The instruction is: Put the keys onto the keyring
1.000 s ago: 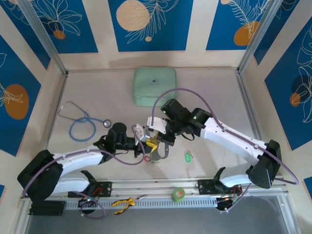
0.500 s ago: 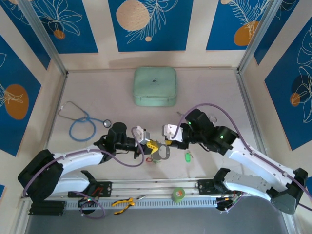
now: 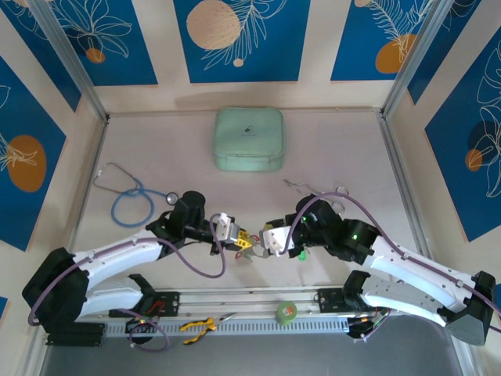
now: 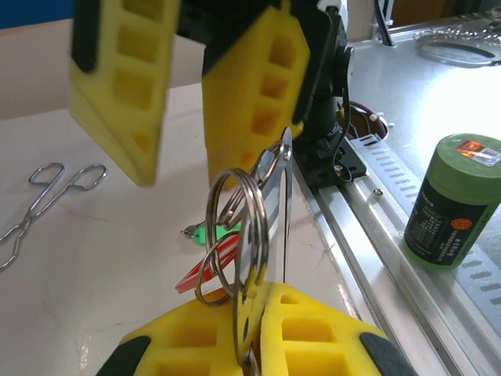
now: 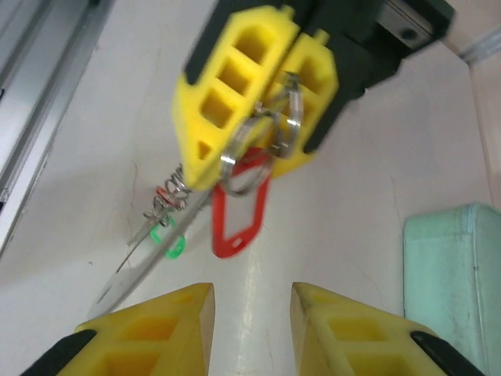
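Just on the near side of the mint case [image 3: 249, 139], the left gripper [image 3: 237, 235] has the keyring [image 4: 252, 235] pinched edge-on between its closed yellow fingers. A red tag [image 5: 239, 215] dangles from the coils, and a green tag [image 5: 174, 244] with a silvery blade sits just beneath.

The change is on the other side. A second ago the right arm was stretched across toward the case, its claw meeting the left one at the ring. Now it has swung back to the near right of the case, and the right gripper [image 5: 250, 301] faces the ring from just beside it — jaws partly open, nothing in them.

One green-tagged key [image 3: 300, 253] lies loose on the table, farther from the case than the ring, tucked by the right arm. The threading looks unfinished — that key is probably the next pick-up.
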`<state>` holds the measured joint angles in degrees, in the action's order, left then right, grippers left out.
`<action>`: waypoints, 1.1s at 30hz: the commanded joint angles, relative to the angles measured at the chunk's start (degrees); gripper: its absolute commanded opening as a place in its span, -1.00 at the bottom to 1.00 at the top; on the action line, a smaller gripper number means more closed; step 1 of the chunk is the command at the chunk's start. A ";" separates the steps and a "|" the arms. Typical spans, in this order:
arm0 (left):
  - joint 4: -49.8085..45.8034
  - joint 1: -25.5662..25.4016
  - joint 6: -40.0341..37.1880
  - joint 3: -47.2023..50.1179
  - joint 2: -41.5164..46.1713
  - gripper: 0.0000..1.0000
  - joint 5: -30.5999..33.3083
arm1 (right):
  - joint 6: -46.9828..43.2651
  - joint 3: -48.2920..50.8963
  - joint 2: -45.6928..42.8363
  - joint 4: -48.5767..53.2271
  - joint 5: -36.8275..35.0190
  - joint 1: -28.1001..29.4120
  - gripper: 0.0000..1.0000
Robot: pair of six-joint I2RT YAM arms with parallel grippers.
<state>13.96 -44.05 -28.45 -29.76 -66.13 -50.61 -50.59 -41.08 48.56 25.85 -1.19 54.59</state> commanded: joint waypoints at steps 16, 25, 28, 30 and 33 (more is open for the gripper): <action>2.47 -0.16 2.17 -4.73 -5.70 -1.00 -13.13 | 1.32 5.02 -2.81 -16.73 8.52 5.30 -0.37; 2.20 -0.16 -1.45 -5.75 -6.98 -1.00 -11.23 | 1.25 6.37 -1.15 -19.60 1.10 5.57 -0.37; -3.83 -0.17 -10.13 -5.95 -3.90 -1.00 -5.26 | 2.47 6.77 -2.99 -16.43 -1.15 3.93 -0.29; -6.02 -0.19 -13.63 -6.10 -1.85 -1.00 -2.40 | 2.86 6.93 -3.93 -13.57 -2.17 3.47 -0.22; -7.23 -0.16 -16.44 -6.53 -0.50 -1.00 -0.77 | 4.68 7.28 -4.36 -12.03 -2.22 2.87 -0.08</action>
<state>6.70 -44.01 -38.41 -33.17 -68.75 -55.20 -48.51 -34.70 44.93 14.04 -1.98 57.71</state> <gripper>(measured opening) 0.081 0.447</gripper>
